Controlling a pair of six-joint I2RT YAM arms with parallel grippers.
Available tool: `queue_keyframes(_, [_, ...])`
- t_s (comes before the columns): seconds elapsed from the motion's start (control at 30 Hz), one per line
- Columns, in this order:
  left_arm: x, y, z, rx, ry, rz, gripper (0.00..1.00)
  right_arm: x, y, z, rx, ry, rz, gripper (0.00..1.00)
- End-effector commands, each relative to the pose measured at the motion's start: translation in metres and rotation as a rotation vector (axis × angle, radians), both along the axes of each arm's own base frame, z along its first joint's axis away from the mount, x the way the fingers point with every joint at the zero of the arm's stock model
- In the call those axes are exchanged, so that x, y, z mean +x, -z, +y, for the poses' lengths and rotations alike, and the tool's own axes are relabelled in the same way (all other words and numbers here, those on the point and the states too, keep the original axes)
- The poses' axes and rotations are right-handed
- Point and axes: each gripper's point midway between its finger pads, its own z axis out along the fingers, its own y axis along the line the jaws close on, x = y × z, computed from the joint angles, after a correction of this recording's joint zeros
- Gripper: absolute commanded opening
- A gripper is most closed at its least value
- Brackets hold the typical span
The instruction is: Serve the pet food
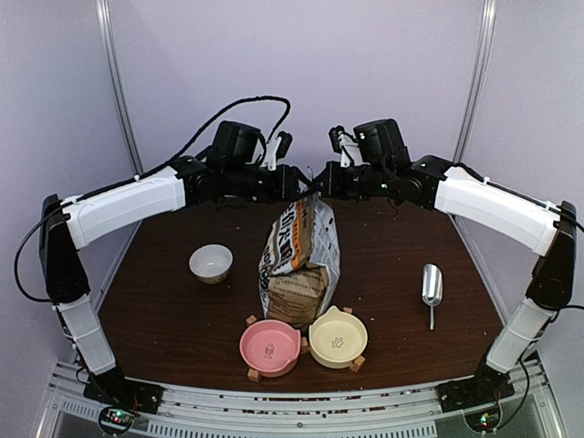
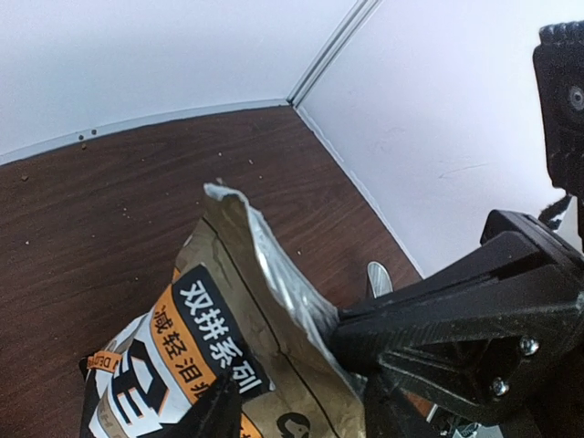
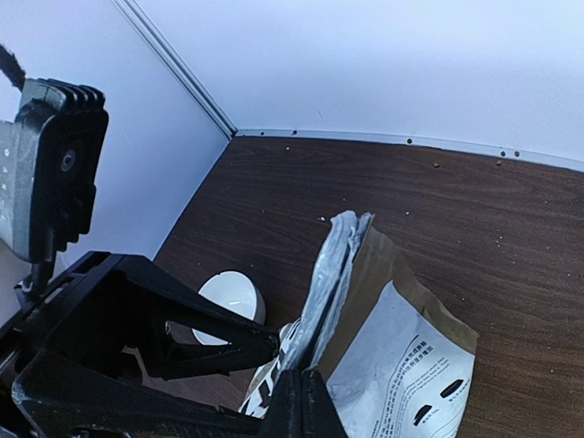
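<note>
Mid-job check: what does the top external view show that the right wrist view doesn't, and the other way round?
Only top external: the pink bowl, cream bowl and metal scoop. Only right wrist: a close look at the right gripper shut on the top edge of the bag. Both: the bag, the white bowl, and the left gripper with its jaws apart at the bag's top.

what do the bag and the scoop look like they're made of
The bag: seemingly matte brown kraft paper, printed, with a shiny silver foil-like lining at its open mouth. The scoop: likely polished metal, silvery and reflective.
</note>
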Motion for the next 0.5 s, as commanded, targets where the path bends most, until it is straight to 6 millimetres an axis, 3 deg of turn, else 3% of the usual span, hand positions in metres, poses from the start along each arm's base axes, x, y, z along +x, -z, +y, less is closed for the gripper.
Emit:
queue_keyframes(0.0, [0.003, 0.000, -0.009, -0.036, 0.044, 0.005, 0.53, -0.021, -0.018, 0.002, 0.013, -0.083, -0.024, 0.00])
queue_keyframes(0.33, [0.000, 0.007, -0.013, -0.037, 0.070, 0.018, 0.60, -0.022, -0.019, 0.000, 0.010, -0.081, -0.029, 0.00])
queue_keyframes(0.47, [-0.001, 0.016, -0.011, -0.006, 0.069, 0.035, 0.48, -0.023, -0.019, 0.000, 0.008, -0.083, -0.029, 0.00])
